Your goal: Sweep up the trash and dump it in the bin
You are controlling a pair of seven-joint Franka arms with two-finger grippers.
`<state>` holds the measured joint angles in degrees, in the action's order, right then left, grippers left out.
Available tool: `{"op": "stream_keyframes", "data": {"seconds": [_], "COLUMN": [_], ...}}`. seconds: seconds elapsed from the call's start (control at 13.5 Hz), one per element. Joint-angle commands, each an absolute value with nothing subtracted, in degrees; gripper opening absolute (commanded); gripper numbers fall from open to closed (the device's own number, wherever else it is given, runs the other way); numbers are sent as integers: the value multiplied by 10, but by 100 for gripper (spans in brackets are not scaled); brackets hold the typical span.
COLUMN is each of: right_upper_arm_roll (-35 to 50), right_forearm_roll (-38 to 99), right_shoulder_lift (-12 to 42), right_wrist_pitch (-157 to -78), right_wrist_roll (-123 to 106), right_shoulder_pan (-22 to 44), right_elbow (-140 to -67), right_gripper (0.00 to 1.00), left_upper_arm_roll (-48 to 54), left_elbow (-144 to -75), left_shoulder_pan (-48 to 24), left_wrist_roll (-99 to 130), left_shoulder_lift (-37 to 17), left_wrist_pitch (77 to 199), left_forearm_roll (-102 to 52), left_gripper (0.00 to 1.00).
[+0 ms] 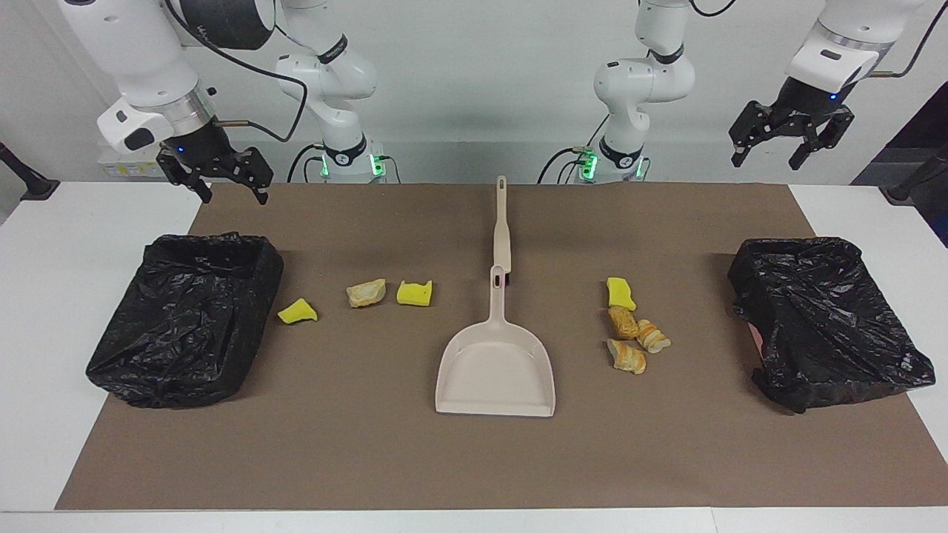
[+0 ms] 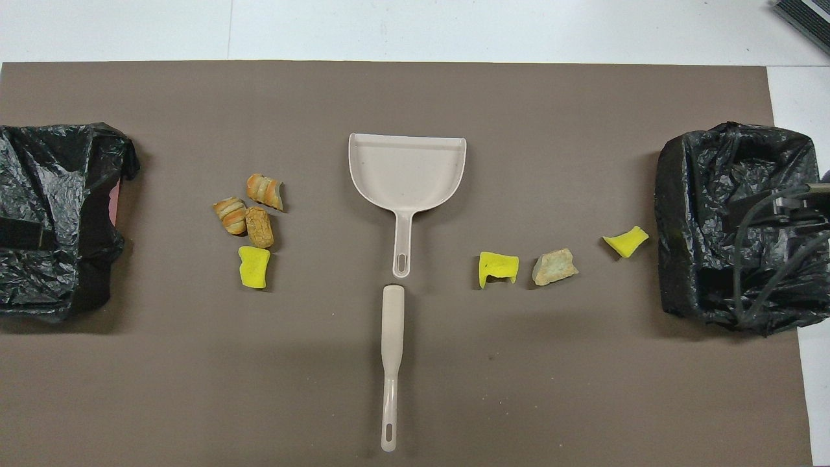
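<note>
The trash lies in two clusters on the brown mat. Toward the right arm's end are a yellow sponge chunk (image 1: 297, 312), a tan bread lump (image 1: 366, 293) and another sponge (image 1: 414, 293). Toward the left arm's end a sponge (image 1: 621, 293) sits beside three golden pastry lumps (image 1: 626, 357). Between the clusters rests the beige dustpan (image 1: 496, 370), with the beige brush (image 1: 501, 229) nearer the robots, in line with its handle. A black-bagged bin (image 1: 148, 370) stands at each end (image 1: 822, 318). My right gripper (image 1: 235, 194) hangs open above its end of the mat. My left gripper (image 1: 769, 159) hangs open, high up.
The brown mat (image 2: 415, 402) covers most of the white table (image 1: 59, 296). In the overhead view the dustpan (image 2: 407, 170) opens away from the robots and the brush (image 2: 391, 350) lies lengthwise below it. A cable (image 2: 752, 259) hangs over one bin.
</note>
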<state>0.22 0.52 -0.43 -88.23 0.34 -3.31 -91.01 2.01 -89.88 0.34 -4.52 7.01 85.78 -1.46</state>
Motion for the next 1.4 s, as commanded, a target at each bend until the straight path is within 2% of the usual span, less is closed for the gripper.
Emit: {"op": "stream_keyframes", "data": {"seconds": [0.0,0.3,0.59,1.18,1.33], "right_upper_arm_roll": [4,4,4,4,4], "right_forearm_roll": [1,1,1,0,-5], "right_shoulder_lift": [-4,-4,-4,-5,-5], "right_wrist_pitch": [-886,-886,-886,-873,-859], "right_wrist_roll": [9,9,9,11,7], "right_shoulder_pan": [-34,-34,-34,-33,-34], "right_elbow": [-908,-908,-908,-908,-908], "right_gripper": [100,100,100,100,100], "left_upper_arm_roll": [18,19,26,26,27], "left_elbow": [-920,-932,-991,-1229,-1264], "left_shoulder_pan": [4,-4,-50,-310,-343], "left_wrist_roll": [-42,-33,-32,193,213], "left_shoulder_lift": [89,88,98,171,182], "left_wrist_pitch": [858,860,881,1051,1065], "left_forearm_roll": [-21,-21,-23,-43,-63], "left_gripper": [100,100,100,100,100]}}
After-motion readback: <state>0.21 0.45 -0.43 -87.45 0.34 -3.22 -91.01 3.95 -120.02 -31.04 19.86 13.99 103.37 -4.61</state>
